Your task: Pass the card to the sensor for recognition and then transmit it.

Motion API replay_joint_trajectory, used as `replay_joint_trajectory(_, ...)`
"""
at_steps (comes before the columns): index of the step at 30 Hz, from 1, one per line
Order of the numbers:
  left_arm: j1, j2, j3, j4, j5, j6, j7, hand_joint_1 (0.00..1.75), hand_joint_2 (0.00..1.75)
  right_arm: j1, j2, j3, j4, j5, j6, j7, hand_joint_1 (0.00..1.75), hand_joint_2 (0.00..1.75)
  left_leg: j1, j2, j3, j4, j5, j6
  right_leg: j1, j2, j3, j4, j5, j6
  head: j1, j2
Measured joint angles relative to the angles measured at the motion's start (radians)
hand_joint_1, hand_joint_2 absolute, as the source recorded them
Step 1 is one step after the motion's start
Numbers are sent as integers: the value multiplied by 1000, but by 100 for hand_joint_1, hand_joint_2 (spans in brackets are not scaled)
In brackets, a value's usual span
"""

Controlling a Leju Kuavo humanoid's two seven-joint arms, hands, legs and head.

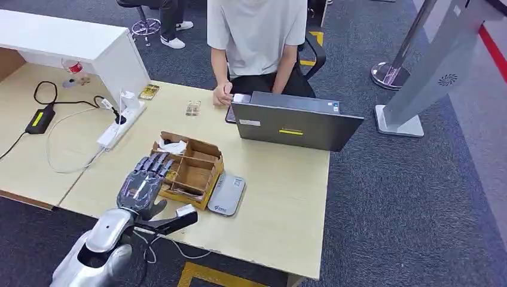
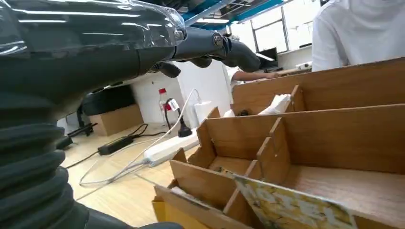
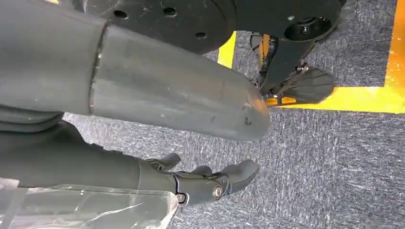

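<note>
Card: a patterned card point(image 2: 296, 207) stands on edge in a front slot of the box point(image 1: 192, 173), seen close in the left wrist view; its top edge sticks up above the divider.
Box: open cardboard organiser with several compartments, near the front of the worktop point(image 1: 281, 197); crumpled white paper lies in a back compartment.
Sensor: the flat grey reader point(image 1: 226, 194) lies on the worktop, touching or just beside the box on the robot's right.
Left robot hand: point(image 1: 145, 179) hovers over the box's near-left corner, fingers stretched out over the front slots, released, holding nothing.
Right robot hand: point(image 3: 210, 181) hangs by the robot's side above the carpet, fingers loosely apart, released, holding nothing.
Step, as judged: the pick-up is not yet done; the card must come out of its slot first.
Handling, as judged: the card looks thin, light and fairly stiff, with a smooth face that could slip; it may bend if squeezed hard.
Where to take hold: pinch the exposed top edge between thumb and fingers, then lift straight up so it clears the dividers.
Risk: the light box could shift or tip if fingers catch a wall.
Nearby: a laptop point(image 1: 296, 122) and a seated person point(image 1: 257, 36) at the far side.
</note>
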Motion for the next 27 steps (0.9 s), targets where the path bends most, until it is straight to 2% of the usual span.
replay_joint_trajectory(11, -21, -37, 0, 35, -13, 8, 0, 0, 175, -2, 0, 0, 0, 10, -3, 13, 0, 0, 0, 0, 0, 0, 0, 0, 0, 0, 0, 0, 0, 0, 0, 0)
replay_joint_trajectory(27, -22, -49, 0, 37, -12, 9, 0, 0, 175, -2, 0, 0, 0, 20, 0, 12, 0, 0, 0, 0, 0, 0, 0, 0, 0, 0, 0, 0, 0, 0, 0, 0)
